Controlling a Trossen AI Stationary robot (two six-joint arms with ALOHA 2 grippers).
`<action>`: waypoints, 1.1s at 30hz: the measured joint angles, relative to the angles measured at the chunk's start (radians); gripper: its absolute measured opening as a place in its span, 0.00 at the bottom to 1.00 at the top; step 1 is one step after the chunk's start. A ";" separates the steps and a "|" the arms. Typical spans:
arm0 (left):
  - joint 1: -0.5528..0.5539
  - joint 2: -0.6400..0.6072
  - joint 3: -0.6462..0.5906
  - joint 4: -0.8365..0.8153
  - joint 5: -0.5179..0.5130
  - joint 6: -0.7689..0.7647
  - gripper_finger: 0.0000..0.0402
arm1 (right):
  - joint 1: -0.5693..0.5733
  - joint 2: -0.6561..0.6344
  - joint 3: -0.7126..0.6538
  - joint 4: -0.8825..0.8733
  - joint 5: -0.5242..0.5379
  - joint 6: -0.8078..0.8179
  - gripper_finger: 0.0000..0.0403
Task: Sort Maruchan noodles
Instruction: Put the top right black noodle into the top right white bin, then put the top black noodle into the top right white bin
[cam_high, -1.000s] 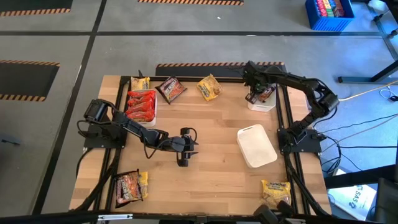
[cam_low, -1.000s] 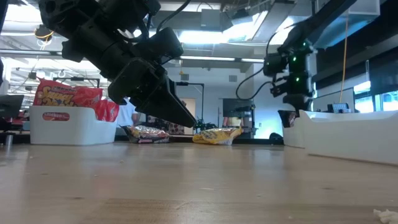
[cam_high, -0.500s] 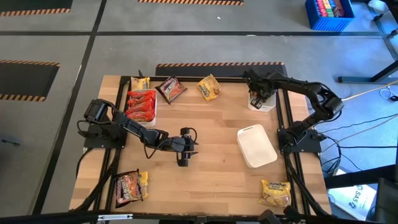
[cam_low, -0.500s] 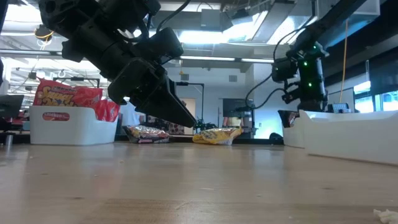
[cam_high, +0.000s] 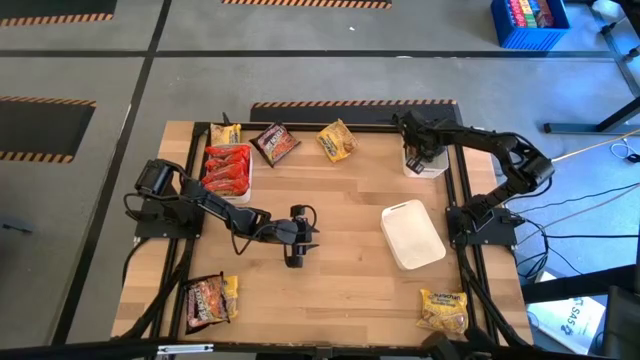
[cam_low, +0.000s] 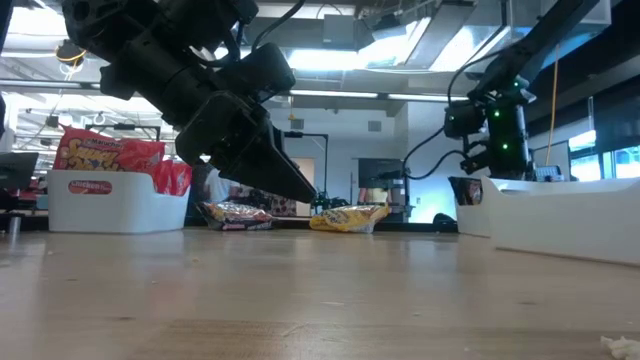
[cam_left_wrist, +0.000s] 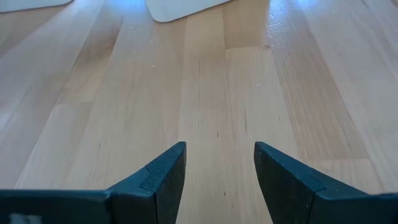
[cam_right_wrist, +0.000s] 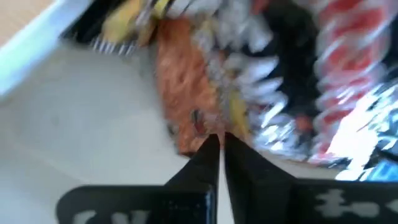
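While the left gripper (cam_high: 293, 258) hangs low over the middle of the worktop (cam_high: 340, 290), its fingers (cam_left_wrist: 163, 177) stand apart with nothing but bare wood between them. Right gripper (cam_high: 411, 156): over the small white tray (cam_high: 436, 170) at the far right edge, fingers (cam_right_wrist: 208, 158) pressed together, tips at a dark packet (cam_right_wrist: 249, 93) lying in that tray; whether they pinch its wrapper cannot be told.

Noodles elsewhere:
- red packets (cam_high: 228, 168) heaped in the tray (cam_high: 246, 185) at the far left;
- one yellow packet (cam_high: 225, 133) at the far left corner;
- a dark packet (cam_high: 276, 143) and a yellow packet (cam_high: 337, 140) loose along the far edge;
- a dark-and-yellow pile (cam_high: 211, 298) at the near left corner;
- a yellow packet (cam_high: 444, 309) at the near right corner.

An empty tray (cam_high: 412, 233) sits right of centre.

The right wrist view shows the small tray's contents, blurred. Low view: the red heap (cam_low: 105, 150) rises above its tray wall; the near-edge packets fall outside it. Left wrist view: two tray edges cut off.
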 joint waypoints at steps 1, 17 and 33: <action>0.000 0.000 0.000 0.000 0.000 0.000 0.46 | 0.001 -0.001 0.000 0.008 0.011 -0.010 0.02; 0.000 -0.029 0.000 -0.010 -0.035 0.025 0.46 | 0.188 -0.189 0.096 -0.222 0.020 0.156 0.02; 0.088 -0.387 0.001 -0.284 -0.142 -0.080 0.46 | 0.575 -0.358 0.104 0.237 -0.241 0.246 0.03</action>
